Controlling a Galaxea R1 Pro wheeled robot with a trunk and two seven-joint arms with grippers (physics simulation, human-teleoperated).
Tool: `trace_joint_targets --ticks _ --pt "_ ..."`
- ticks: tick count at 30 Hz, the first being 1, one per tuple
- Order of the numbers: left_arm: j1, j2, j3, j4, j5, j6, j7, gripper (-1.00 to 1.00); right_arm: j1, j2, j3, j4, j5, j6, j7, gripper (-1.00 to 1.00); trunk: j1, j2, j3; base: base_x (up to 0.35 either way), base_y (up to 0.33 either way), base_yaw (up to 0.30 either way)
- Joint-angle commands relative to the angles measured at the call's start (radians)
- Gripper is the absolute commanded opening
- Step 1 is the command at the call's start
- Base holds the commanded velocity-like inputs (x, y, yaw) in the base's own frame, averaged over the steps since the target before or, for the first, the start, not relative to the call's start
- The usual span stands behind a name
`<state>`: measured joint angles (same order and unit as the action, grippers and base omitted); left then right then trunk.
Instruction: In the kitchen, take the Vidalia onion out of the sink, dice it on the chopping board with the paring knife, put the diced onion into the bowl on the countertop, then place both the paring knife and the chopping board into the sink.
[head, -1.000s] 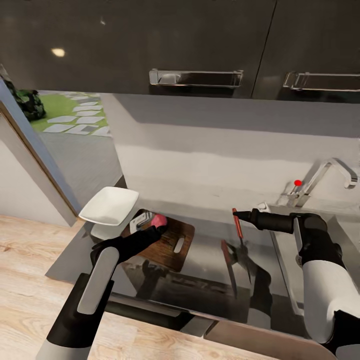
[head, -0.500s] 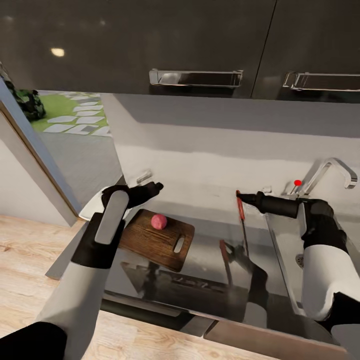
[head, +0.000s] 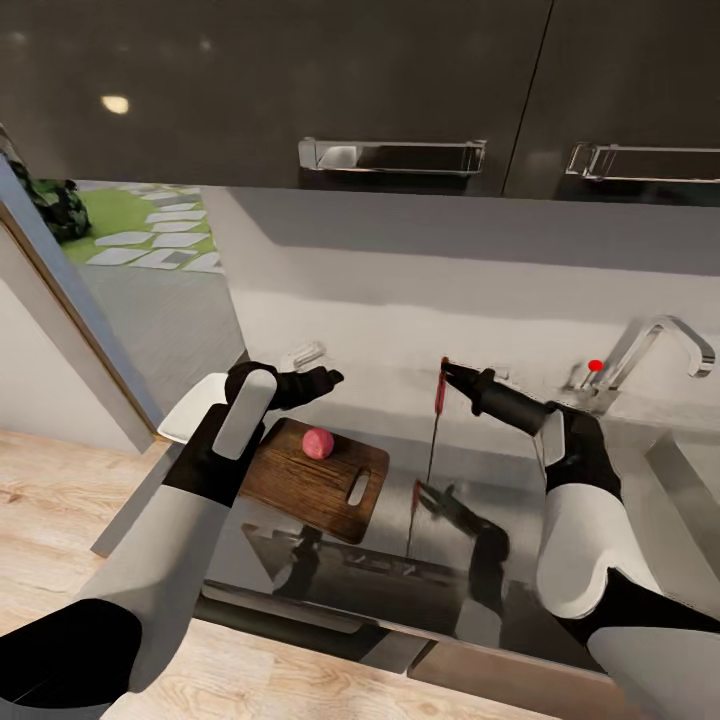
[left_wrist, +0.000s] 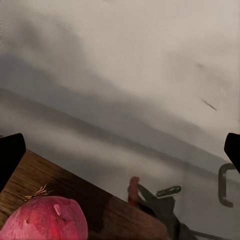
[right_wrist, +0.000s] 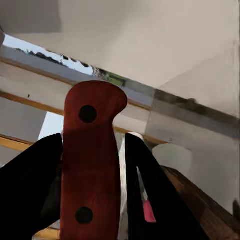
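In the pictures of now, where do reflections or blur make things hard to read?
Head view: the glossy countertop mirrors the right gripper and the paring knife, so a second red knife seems to lie below; a lamp glares on the dark upper cabinet. Left wrist view: the wall is soft and featureless, the Vidalia onion sharp. Right wrist view: the handle looms large and close.

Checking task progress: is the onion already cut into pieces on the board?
No: in the head view the Vidalia onion sits whole on the chopping board, and the paring knife hangs clear to its right.

Soft, even light; the glossy countertop mirrors the arms; wrist views blurry.
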<state>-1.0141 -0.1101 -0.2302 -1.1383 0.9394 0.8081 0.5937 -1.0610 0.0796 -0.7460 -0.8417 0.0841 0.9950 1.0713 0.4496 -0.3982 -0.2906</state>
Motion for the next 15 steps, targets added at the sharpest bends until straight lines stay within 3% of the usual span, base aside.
trace_joint_targets --ticks 1,3,5,9,15 --pt "-0.001 0.001 -0.001 0.004 0.011 0.004 0.010 1.00 0.008 0.011 -0.006 -0.001 0.003 -0.002 -0.031 -1.00 0.001 -0.002 -0.002 0.000 0.000 0.000" --pt "-0.002 0.001 0.000 0.028 0.011 0.012 0.008 1.00 0.029 0.022 -0.007 -0.001 -0.004 -0.014 -0.067 -1.00 0.001 -0.002 -0.002 0.000 0.000 0.000" --pt "-0.003 0.000 0.001 0.049 0.012 0.015 0.004 1.00 0.042 0.024 -0.007 -0.003 -0.031 -0.018 -0.054 -1.00 0.001 -0.002 -0.002 0.000 0.000 0.000" --pt "-0.023 0.000 0.004 0.097 0.013 0.046 -0.083 1.00 0.057 0.027 -0.007 0.001 -0.156 -0.021 0.004 -1.00 0.001 -0.002 -0.002 0.000 0.000 0.000" --pt "-0.028 0.001 0.009 0.110 0.011 0.065 -0.142 1.00 0.086 0.031 -0.007 0.009 -0.263 -0.021 0.012 -1.00 0.001 -0.002 -0.002 0.000 0.000 0.000"
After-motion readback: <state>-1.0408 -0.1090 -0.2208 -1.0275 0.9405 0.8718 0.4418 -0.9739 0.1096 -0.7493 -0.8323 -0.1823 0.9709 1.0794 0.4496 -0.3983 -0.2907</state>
